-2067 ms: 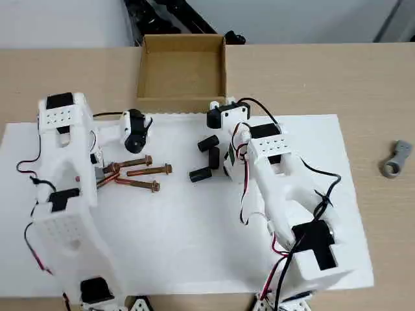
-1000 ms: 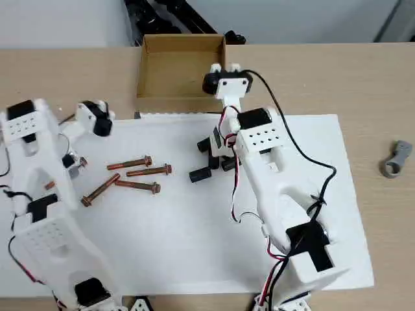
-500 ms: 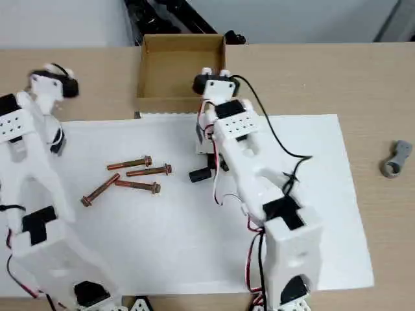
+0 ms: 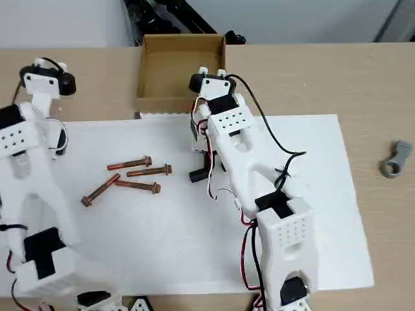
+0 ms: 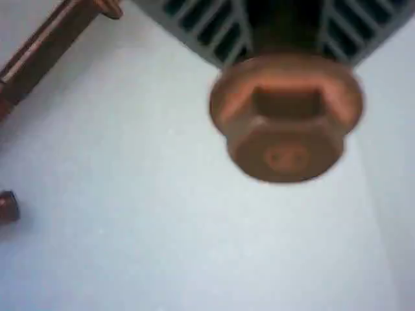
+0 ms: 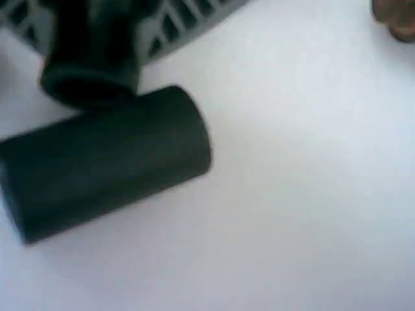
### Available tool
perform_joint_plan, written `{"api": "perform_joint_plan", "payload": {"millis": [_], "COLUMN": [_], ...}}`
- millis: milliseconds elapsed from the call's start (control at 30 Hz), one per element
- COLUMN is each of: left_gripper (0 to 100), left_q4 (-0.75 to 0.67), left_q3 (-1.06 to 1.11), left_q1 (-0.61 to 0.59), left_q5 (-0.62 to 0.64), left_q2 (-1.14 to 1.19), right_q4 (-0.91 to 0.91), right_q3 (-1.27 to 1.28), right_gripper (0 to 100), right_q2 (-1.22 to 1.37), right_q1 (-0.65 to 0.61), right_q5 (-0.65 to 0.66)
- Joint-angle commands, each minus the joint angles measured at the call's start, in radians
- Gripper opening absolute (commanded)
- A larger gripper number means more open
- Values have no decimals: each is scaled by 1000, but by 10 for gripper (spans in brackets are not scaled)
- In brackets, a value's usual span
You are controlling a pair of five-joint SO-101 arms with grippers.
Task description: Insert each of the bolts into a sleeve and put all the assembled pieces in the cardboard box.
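Several copper bolts (image 4: 137,173) lie on the white sheet left of centre. In the left wrist view a bolt's hex head (image 5: 285,123) faces the camera, its shaft running up into my left gripper (image 5: 285,23), which is shut on it. My left arm (image 4: 35,149) stands at the sheet's left edge. My right arm (image 4: 233,139) leans over the black sleeves; one sleeve (image 4: 200,173) pokes out beside it. Close up, that sleeve (image 6: 107,168) lies flat, and my right gripper (image 6: 97,35) is shut on a second sleeve (image 6: 91,68) just above it.
The open cardboard box (image 4: 181,71) sits at the sheet's far edge, nothing inside. A grey metal part (image 4: 395,159) lies on the bare wood far right. The white sheet (image 4: 162,253) has free room toward the front.
My left arm pulled back from the bolt pile and swung out to the far left. My right arm swung left and came down over the sleeves, covering two of them.
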Motion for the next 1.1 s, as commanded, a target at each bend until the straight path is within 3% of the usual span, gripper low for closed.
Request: {"api": "perform_joint_plan", "payload": {"millis": [0, 667, 867, 1067], "left_gripper": [8, 8, 8, 8], "left_q4": [-60, -80, -80, -80], "left_q3": [38, 79, 79, 79], "left_q1": [3, 0, 3, 3], "left_q5": [8, 8, 8, 8], "left_q2": [-98, -132, -130, -130], "right_q4": [24, 114, 124, 111], "right_q3": [6, 5, 5, 5], "right_gripper": [68, 70, 211, 198], "right_q2": [47, 42, 44, 53], "right_q1": [-45, -107, -113, -120], "right_q5": [-11, -6, 9, 18]}}
